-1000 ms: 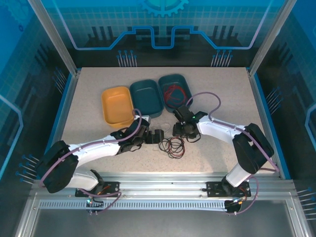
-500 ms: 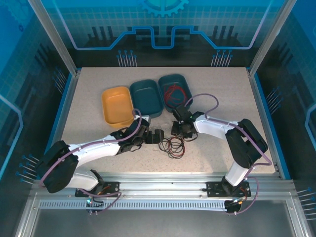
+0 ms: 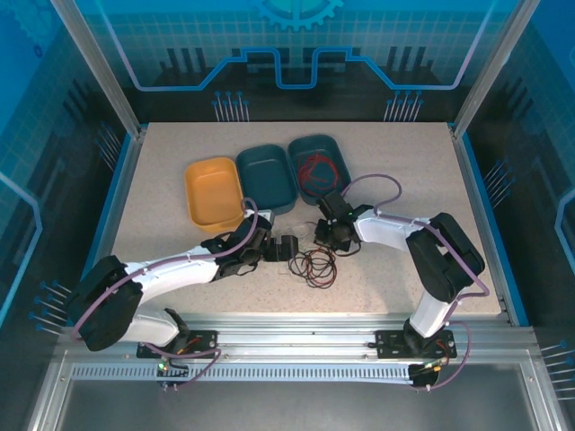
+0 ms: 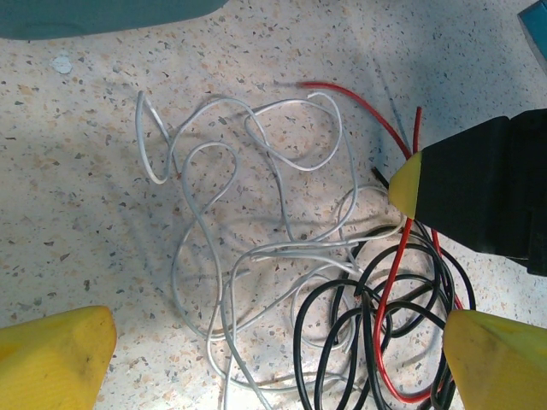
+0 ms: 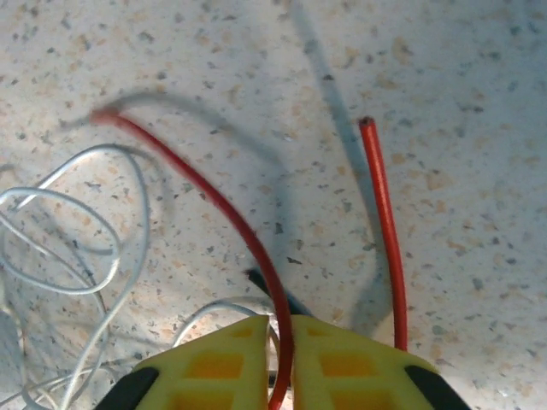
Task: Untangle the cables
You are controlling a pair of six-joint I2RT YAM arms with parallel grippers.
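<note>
The cables (image 3: 314,266) lie tangled on the speckled table between my two grippers. In the left wrist view the white cable (image 4: 256,248) spreads in loose loops on the left. The black cable (image 4: 342,342) coils at the lower right, and the red cable (image 4: 389,290) crosses over it. My left gripper (image 4: 273,367) stands wide open over the tangle, holding nothing. My right gripper (image 5: 280,329) is shut on the red cable (image 5: 214,196), pinched between its yellow fingers (image 5: 231,359). A free red end (image 5: 385,213) lies beside them. The right gripper's yellow tip (image 4: 408,184) shows at the tangle's right edge.
Three trays stand behind the tangle: an orange tray (image 3: 193,193), an empty teal tray (image 3: 268,178), and a teal tray (image 3: 331,148) holding a red wire coil (image 3: 314,166). Blue rails border the table on both sides.
My right gripper slid left toward the tangle and closed its fingers on the red cable. The left arm and its open gripper stayed still.
</note>
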